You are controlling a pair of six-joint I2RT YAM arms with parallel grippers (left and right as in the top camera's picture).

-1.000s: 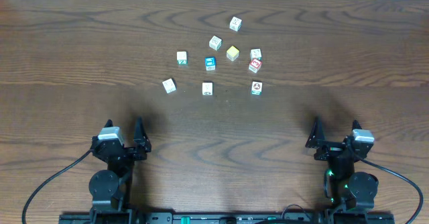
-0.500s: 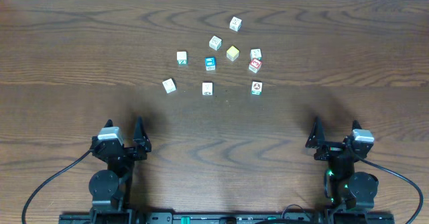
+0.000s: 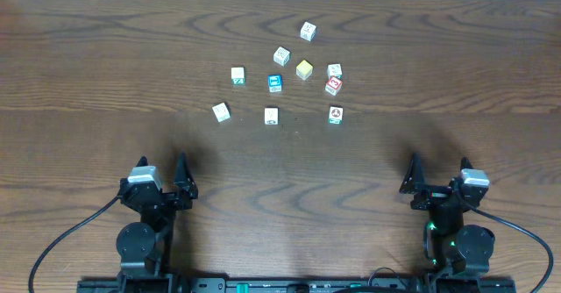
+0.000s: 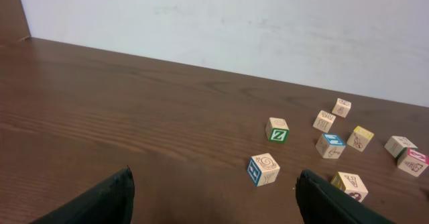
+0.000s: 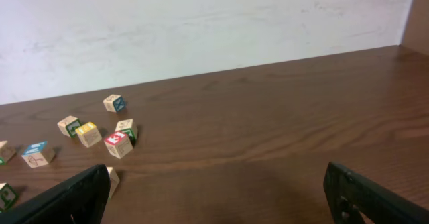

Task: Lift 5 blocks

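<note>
Holding my left gripper (image 3: pixel 161 163) and right gripper (image 3: pixel 438 163) wide open and empty, I see the blocks (image 3: pixel 281 56) clustered well ahead: a yellow-topped block (image 3: pixel 304 68), a red-marked block (image 3: pixel 333 86), whitish ones. Wrist views show coloured side faces; overhead shows mostly tops.

Left arm (image 3: pixel 138 238): folded low at the near left of the overhead view, wrist pointing away from its base.
Left gripper (image 3: pixel 162 165): jaws spread wide, holding nothing and touching nothing.
Left fingers (image 4: pixel 100 200): two dark tips at the bottom corners of the left wrist view, well apart.
Right arm (image 3: pixel 463 240): folded low at the near right, mirroring the left arm, wrist pointing away from its base.
Right gripper (image 3: pixel 438 165): jaws spread wide, holding nothing and touching nothing.
Right fingers (image 5: pixel 67 198): two dark tips at the bottom corners of the right wrist view, well apart.
</note>
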